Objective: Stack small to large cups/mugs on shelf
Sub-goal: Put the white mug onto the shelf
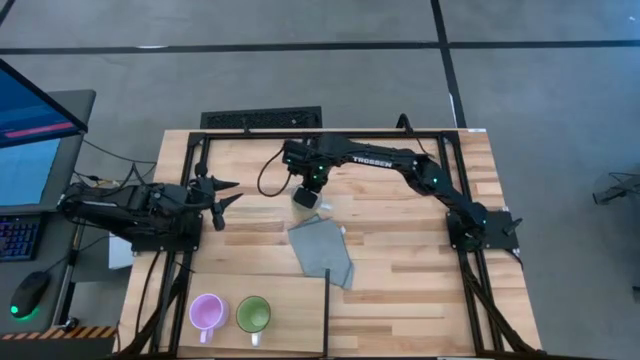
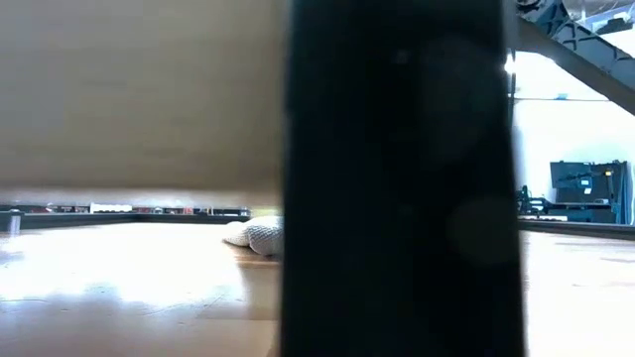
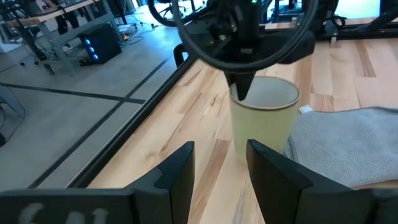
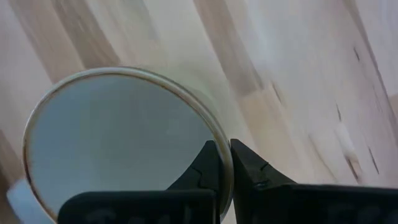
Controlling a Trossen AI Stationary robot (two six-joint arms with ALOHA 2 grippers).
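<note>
Cream-white mug (image 1: 307, 198): stands upright on the striped tabletop (image 1: 420, 270), left of centre and toward the far side, well apart from the shelf. Seen close from the right wrist, its rim (image 4: 217, 134) has a thin dark edge and the inside is plain. From the left wrist it shows as a pale cylinder (image 3: 262, 118) with the cloth just beside it.

Right gripper (image 1: 312, 183): reaches in from the right side of the table and sits directly over the cream-white mug. Its two dark fingers (image 4: 205, 168) are pinched on the mug's rim, one inside the wall and one outside.

Grey cloth (image 1: 322, 250): folded, lying on the tabletop just near of the cream-white mug, close to it.

Purple mug (image 1: 207, 312): upright on the shelf at the near left, handle toward the near edge.

Green mug (image 1: 253, 315): upright on the shelf, just right of the purple mug, the two apart but close.

Shelf (image 1: 290, 300): pale board at the near left of the table, with a black rail along its right edge.

Left gripper (image 1: 226, 193): at the left side of the table, above the wood, pointing right toward the cream-white mug. Its fingers (image 3: 177, 171) stand parted with nothing between them.
</note>
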